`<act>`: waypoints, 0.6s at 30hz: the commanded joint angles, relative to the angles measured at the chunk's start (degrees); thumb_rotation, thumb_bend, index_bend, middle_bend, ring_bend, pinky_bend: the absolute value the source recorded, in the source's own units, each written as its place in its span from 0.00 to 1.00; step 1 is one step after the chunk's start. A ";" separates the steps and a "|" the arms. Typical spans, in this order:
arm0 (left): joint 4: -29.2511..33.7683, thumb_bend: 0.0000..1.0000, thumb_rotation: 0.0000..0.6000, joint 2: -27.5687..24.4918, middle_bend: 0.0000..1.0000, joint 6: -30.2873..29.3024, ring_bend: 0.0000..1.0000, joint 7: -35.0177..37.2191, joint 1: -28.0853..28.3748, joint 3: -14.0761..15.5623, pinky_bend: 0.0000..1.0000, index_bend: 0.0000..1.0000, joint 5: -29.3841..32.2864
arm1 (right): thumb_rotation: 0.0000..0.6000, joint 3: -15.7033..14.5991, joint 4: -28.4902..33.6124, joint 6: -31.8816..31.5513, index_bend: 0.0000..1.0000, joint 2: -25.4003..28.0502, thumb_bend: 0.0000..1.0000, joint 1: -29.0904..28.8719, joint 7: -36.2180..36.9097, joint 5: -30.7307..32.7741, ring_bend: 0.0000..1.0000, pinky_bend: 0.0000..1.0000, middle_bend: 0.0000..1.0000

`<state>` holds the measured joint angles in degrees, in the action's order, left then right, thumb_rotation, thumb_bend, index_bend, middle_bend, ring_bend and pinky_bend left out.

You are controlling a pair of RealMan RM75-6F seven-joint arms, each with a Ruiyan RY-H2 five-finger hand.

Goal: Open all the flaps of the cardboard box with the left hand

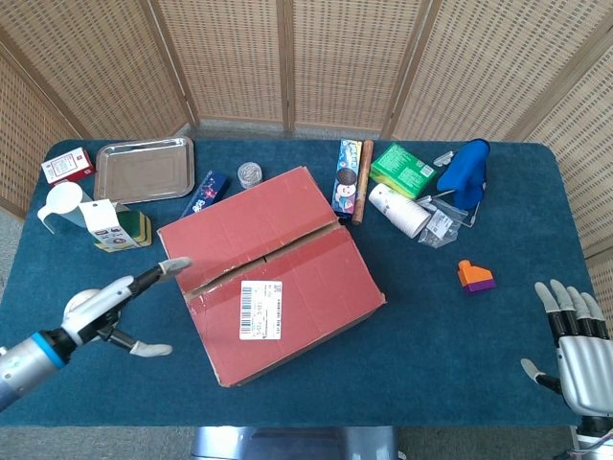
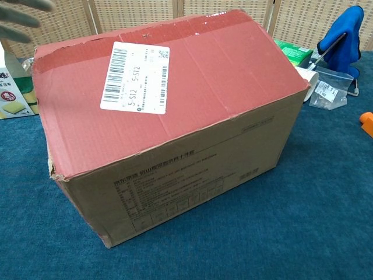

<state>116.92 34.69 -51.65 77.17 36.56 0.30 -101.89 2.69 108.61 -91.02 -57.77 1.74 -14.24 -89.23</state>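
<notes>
The cardboard box point(image 1: 273, 273) stands mid-table with its red top flaps closed and a white shipping label point(image 1: 261, 310) on the near flap; a seam runs across the top. In the chest view the box point(image 2: 175, 122) fills the frame. My left hand point(image 1: 115, 307) is open just left of the box, fingers spread, one fingertip reaching toward the box's left top edge without touching it; blurred fingers point(image 2: 23, 17) show at the chest view's top left. My right hand point(image 1: 575, 350) is open at the table's near right corner, holding nothing.
A white bowl point(image 1: 81, 305) lies partly behind my left hand. A carton point(image 1: 107, 225), cup point(image 1: 59, 203), steel tray point(image 1: 146, 169) and small packets lie at the back left. Snack boxes, paper cups point(image 1: 399, 211), a blue cloth point(image 1: 465, 172) and an orange block point(image 1: 475, 277) lie to the right.
</notes>
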 commanded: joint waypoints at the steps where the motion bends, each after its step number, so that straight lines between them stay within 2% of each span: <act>1: -1.10 0.00 1.00 2.79 0.00 2.47 0.00 2.73 2.31 -0.37 0.05 0.00 1.49 | 1.00 -0.01 -0.01 0.03 0.00 0.03 0.00 -0.01 0.06 0.01 0.00 0.00 0.00; 10: -2.07 0.00 1.00 8.69 0.00 3.37 0.00 6.27 4.52 -0.65 0.07 0.00 4.07 | 1.00 -0.02 0.01 -0.06 0.00 0.19 0.00 0.04 0.39 -0.05 0.00 0.00 0.00; 18: -3.59 0.00 1.00 10.43 0.00 0.21 0.00 12.68 4.83 0.85 0.10 0.00 1.55 | 1.00 -0.24 0.07 -0.10 0.00 0.30 0.00 0.10 0.43 -0.50 0.00 0.00 0.00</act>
<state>113.95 44.66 -50.50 88.40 41.22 0.59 -99.38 2.47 108.68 -91.14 -57.47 1.84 -13.79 -89.70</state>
